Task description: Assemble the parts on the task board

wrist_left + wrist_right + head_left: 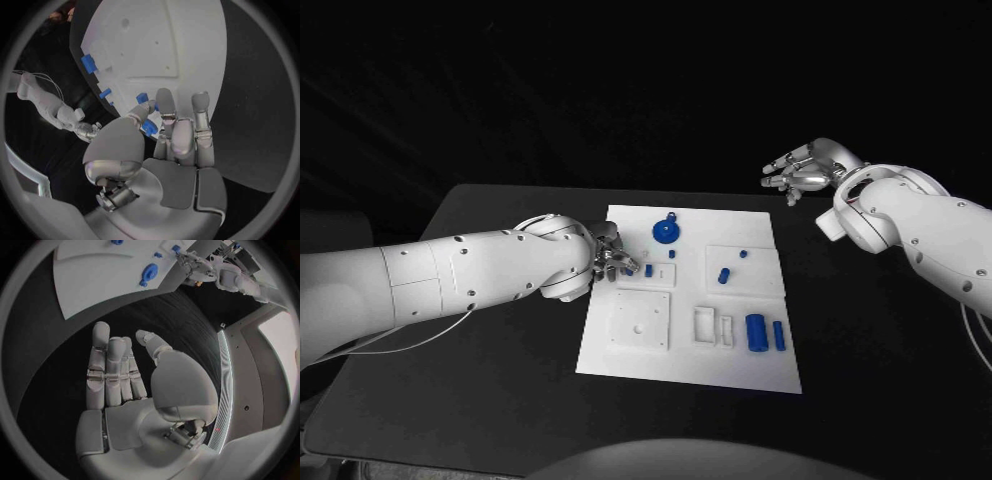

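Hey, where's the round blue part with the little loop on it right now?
In the head view the round blue part lies on the far end of the task board, just beyond the left hand and well clear of the right hand.

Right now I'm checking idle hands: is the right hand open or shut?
Open: the right hand holds nothing, its fingers straight and apart, raised off the table beside the board.

— How many boards are on the table?
— One white task board [689, 340], centre frame.
— And blue parts?
— Eight that I can make out: a round one [666, 232] at the top, two tall ones [756, 332] lower right, five small.
— Hands?
— Two.
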Motion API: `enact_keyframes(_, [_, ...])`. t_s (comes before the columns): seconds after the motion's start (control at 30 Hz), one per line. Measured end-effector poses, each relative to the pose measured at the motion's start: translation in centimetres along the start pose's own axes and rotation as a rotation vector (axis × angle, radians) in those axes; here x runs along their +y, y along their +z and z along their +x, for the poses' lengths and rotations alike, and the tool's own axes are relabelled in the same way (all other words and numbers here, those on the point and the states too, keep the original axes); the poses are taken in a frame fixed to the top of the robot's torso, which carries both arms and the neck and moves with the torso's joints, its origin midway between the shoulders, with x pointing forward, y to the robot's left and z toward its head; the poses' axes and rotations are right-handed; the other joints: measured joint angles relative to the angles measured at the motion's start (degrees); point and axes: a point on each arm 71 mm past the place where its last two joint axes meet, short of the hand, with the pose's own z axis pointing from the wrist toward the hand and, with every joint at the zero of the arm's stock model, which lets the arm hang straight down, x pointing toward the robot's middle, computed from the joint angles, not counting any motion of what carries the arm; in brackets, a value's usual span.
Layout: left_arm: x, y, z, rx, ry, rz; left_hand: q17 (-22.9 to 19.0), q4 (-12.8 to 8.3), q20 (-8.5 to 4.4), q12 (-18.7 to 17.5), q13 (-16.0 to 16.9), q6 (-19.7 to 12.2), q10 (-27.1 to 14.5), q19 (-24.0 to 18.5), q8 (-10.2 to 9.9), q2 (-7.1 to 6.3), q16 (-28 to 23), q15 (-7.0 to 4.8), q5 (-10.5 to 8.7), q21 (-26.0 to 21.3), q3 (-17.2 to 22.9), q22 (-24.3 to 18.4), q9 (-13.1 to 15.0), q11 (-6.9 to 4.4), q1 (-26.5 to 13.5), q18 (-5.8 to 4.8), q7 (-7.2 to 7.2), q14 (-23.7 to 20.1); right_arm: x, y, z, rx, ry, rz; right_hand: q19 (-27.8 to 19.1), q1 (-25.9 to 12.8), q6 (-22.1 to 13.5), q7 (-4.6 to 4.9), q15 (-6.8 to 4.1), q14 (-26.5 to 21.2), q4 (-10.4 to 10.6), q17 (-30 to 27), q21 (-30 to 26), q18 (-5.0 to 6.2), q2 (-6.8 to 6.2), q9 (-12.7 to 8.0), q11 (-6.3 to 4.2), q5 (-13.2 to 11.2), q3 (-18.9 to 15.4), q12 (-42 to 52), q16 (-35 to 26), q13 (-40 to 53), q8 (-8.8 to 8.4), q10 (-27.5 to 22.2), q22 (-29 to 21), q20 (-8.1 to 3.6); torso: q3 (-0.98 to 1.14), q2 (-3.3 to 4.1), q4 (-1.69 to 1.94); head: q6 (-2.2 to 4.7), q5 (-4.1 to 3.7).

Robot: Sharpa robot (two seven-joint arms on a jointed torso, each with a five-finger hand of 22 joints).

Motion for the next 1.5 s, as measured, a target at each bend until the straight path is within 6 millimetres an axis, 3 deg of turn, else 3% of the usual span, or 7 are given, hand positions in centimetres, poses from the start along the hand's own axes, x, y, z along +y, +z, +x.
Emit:
enact_keyframes(0.17, [0.1,0.1,-0.1,0.003,0.003,-0.004,0.08,0.88,0.00,0.00,0.00,1.68,0.00,0.00,-0.19,-0.82,0.00,-0.05,-1.92,0.00,-0.89,0.00,0.60,0.00,-0.24,0.00,-1.74,-0.05,-0.1,0.0,0.0,0.001,0.000,0.001,0.00,0.00,0.00,0.00,0.00,0.00,0.00,0.00,0.00,0.00,0.00,0.00,0.00,0.00,0.00,0.00,0.00,0.00,0.00,0.00,0.00,0.00,0.00,0.00,0.01,-0.08,-0.08])
enact_keyframes(0.23, [0.3,0.1,0.2,0.013,0.008,-0.010,0.08,1.42,0.00,-0.01,0.00,6.28,-1.00,0.00,-0.19,-1.31,0.00,-0.36,-2.73,0.00,-1.42,-0.01,0.67,-0.99,-0.74,0.00,-6.04,-0.36,-0.1,0.0,0.0,0.001,0.000,0.002,0.00,0.00,0.00,0.00,0.00,0.00,0.00,-0.01,0.00,0.00,0.00,0.00,0.00,0.00,0.00,0.00,0.00,0.00,0.00,0.00,-0.03,0.00,-0.01,0.01,0.01,-0.12,-0.12])
enact_keyframes(0.3, [0.4,0.1,0.4,0.020,0.011,-0.011,0.08,2.10,0.00,-0.01,0.00,7.65,-2.28,0.00,0.22,-1.73,0.00,-0.35,-3.68,0.00,-1.95,-0.01,0.82,-2.27,-1.01,-0.01,-7.43,-0.32,-0.1,0.0,0.0,0.001,0.000,0.002,0.00,0.00,0.00,0.00,0.00,0.00,0.00,-0.05,0.00,0.00,0.00,0.00,0.00,0.00,0.00,0.00,0.00,0.00,0.00,0.00,-0.11,0.00,-0.01,0.01,0.01,-0.15,-0.12])
enact_keyframes(0.93, [0.5,0.3,0.2,0.040,0.023,-0.019,0.05,5.33,-0.01,-0.01,0.01,7.82,-2.51,0.01,0.22,-3.16,0.00,-0.25,-7.40,-0.22,-3.43,-0.02,0.45,-2.50,0.30,0.00,-8.27,-0.23,-0.2,0.0,0.1,0.002,0.001,0.003,0.00,0.00,0.00,0.00,0.00,0.00,0.00,-0.05,0.00,0.00,0.00,0.00,0.00,0.00,0.00,0.00,0.00,0.00,0.00,0.00,-0.11,0.00,-0.01,0.01,0.02,-0.25,-0.22])
enact_keyframes(1.07, [0.8,0.4,0.4,0.043,0.025,-0.027,-0.12,11.68,-0.34,-0.01,0.01,8.37,-2.30,0.08,0.21,-7.02,-0.33,-0.25,-13.89,-0.54,-5.84,-0.02,0.18,-2.71,1.76,-0.01,-8.23,-0.23,-0.2,0.0,0.1,0.002,0.001,0.003,0.00,0.00,0.00,0.00,0.00,0.00,0.00,-0.05,0.00,0.00,0.00,0.00,0.00,0.00,0.00,0.00,0.00,0.00,0.00,0.00,-0.11,0.00,-0.02,0.01,0.00,-0.25,-0.23])
enact_keyframes(1.23, [0.9,0.4,0.5,0.045,0.025,-0.028,-0.43,20.42,-1.37,-0.29,-0.21,8.82,-2.29,0.11,0.15,-9.25,-0.60,-0.25,-21.68,-0.90,-17.89,-0.02,0.34,-2.71,3.42,-0.92,-7.99,-0.23,-0.2,-0.1,0.1,0.002,0.001,0.004,0.00,0.00,0.00,0.00,0.00,0.00,0.17,-0.05,0.00,0.00,0.00,0.00,0.00,0.00,-0.17,0.00,0.00,0.00,0.00,0.00,-0.19,0.00,-0.02,0.02,0.00,-0.25,-0.31])
enact_keyframes(1.5, [1.1,0.3,0.4,0.048,0.022,-0.023,-0.43,22.61,-2.37,-0.40,-0.48,8.59,-2.30,0.30,0.11,-9.81,-0.82,-0.25,-22.10,-1.21,-19.94,-0.03,0.36,-2.71,3.49,-1.83,-7.76,-0.23,-0.3,-0.1,0.1,0.002,0.001,0.005,0.00,0.00,0.00,0.00,0.00,0.00,0.17,-0.05,0.00,0.00,0.00,0.00,0.00,0.00,-0.17,0.00,0.00,0.00,0.00,0.00,-0.19,0.00,-0.03,0.02,0.02,-0.29,-0.36])
